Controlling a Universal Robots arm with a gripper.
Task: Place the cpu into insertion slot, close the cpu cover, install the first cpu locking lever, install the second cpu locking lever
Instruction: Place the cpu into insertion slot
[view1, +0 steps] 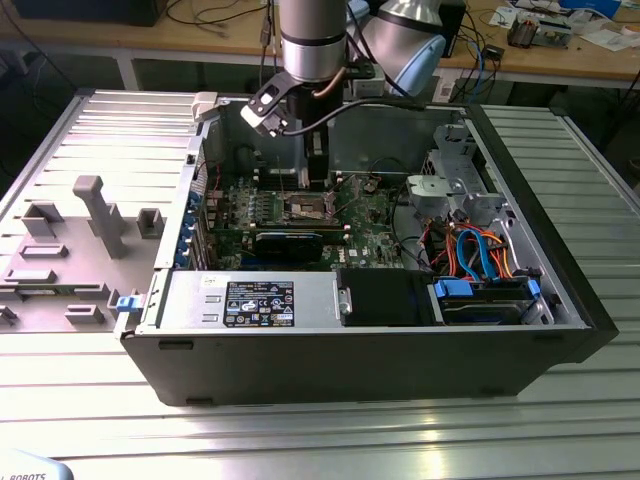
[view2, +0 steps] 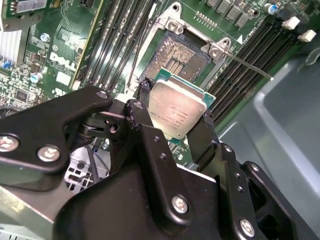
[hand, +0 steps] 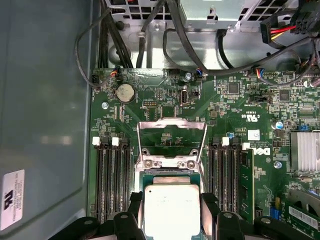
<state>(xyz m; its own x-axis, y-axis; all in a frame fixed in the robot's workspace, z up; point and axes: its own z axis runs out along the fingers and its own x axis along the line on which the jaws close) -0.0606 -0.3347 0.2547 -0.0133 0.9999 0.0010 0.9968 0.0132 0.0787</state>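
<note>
A ribbed metal surface carried an open computer case across its middle. A grey tray of moulded blocks lay along the edge at the exterior view's left. Behind the surface stood a wooden workbench strewn with cables and small parts. Inside the case, the green board lay flat towards the back wall. The arm reached down over it, and its gripper was pinching the cpu by two opposite edges, silver top facing the cameras. In the second wrist view the cpu hung just beside the insertion slot and was not seated; the slot's contacts lay bare. The cpu cover stood raised at one side of the slot. A black label with white print sat on the metal box along the case's front edge. A white sticker clung to the case wall, its writing too small to read.
</note>
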